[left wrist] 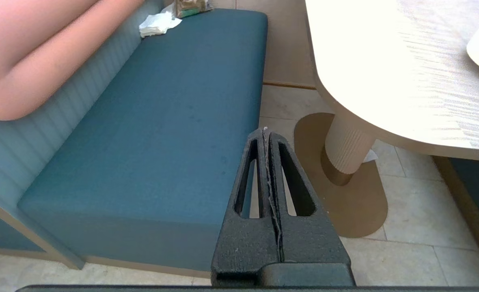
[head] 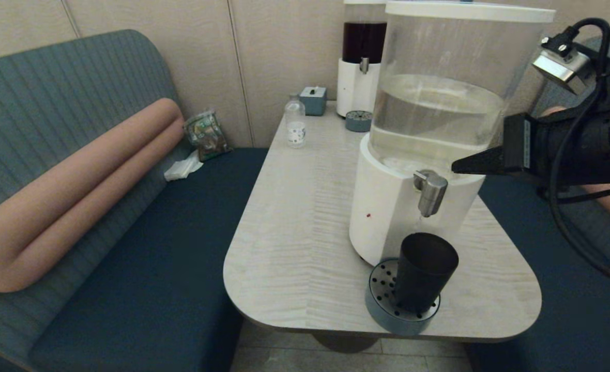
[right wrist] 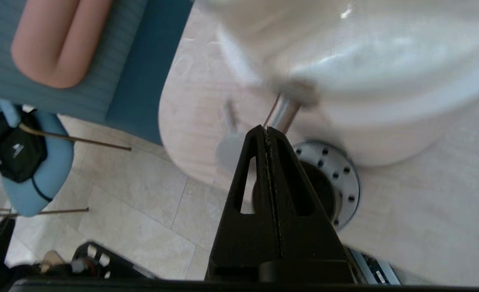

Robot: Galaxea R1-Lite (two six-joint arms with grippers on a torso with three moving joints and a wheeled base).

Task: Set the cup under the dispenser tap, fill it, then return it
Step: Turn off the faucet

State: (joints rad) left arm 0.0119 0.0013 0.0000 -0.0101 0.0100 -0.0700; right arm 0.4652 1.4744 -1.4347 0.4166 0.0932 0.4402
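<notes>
The cup [head: 425, 271] stands on the drip tray [head: 380, 305] directly under the tap [head: 430, 191], so placement is done; filling has begun and return remains, with the right gripper [head: 462, 164], fingers pressed together and empty, level beside the tap.

Even, soft indoor light fills the head view, with only faint shadows beneath the cup [head: 425, 271] and the drip tray [head: 382, 302] at the worktop's [head: 294, 243] near edge. In the left wrist view the worktop [left wrist: 406, 69] is blown out to near white by glare. The right wrist view is smeared by motion blur: the dispenser [right wrist: 345, 69] and its tap [right wrist: 286, 101] are streaked, while the dark fingers [right wrist: 264, 194] stay sharp.
</notes>
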